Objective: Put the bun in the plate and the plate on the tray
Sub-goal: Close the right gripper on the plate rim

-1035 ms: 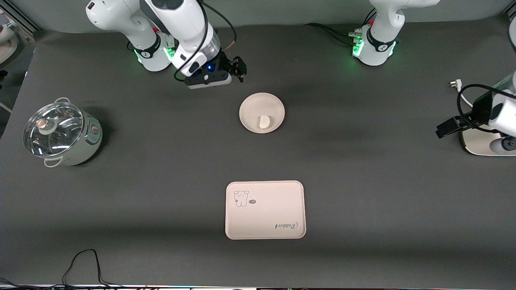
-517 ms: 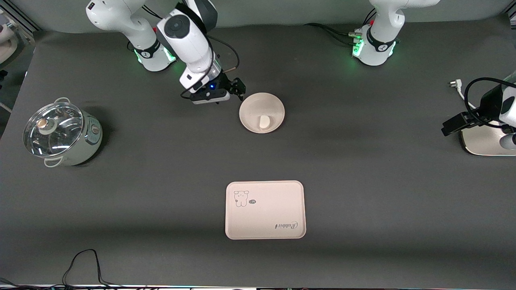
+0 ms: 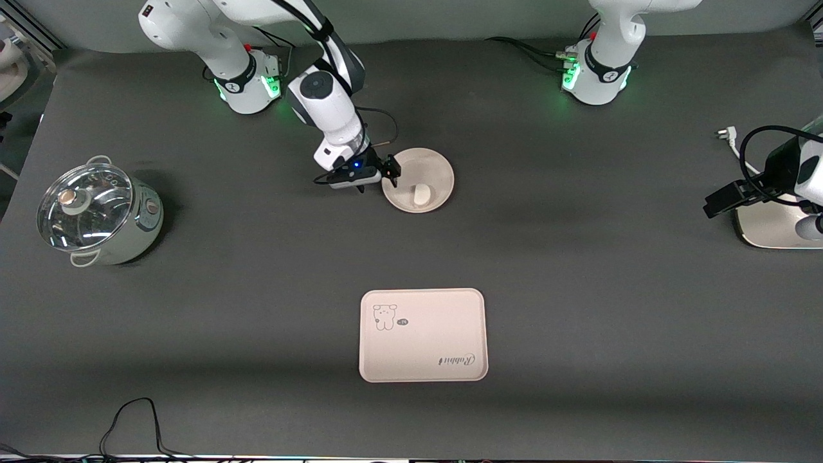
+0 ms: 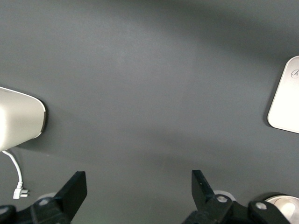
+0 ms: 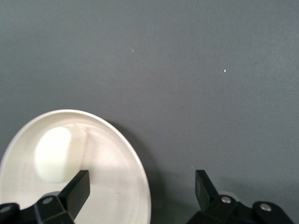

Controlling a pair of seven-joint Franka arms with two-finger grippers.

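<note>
Straddling the plate [image 3: 429, 168] rim, the right gripper [image 3: 391, 172] is hanging wide open and empty; the bun [image 3: 421, 193] is lying in the plate, so a skewed pinch risks tipping it out. Nearer the camera, the tray [image 3: 422, 335] is sitting bare. The left gripper [image 4: 138, 186] is waiting open over its end of the table

Bun [image 3: 421, 194]: small off-white pillow-like lump, lying flat inside the plate [image 3: 432, 168], on the part of it nearer the front camera. Plate round, cream-pink, shallow raised rim, flat on the dark table mid-way between the two arm bases' ends. Tray [image 3: 422, 360]: cream-pink rectangle, rounded corners, cartoon animal and "Rabbit" script, flat, bare, well apart from the plate and nearer the front camera.
</note>
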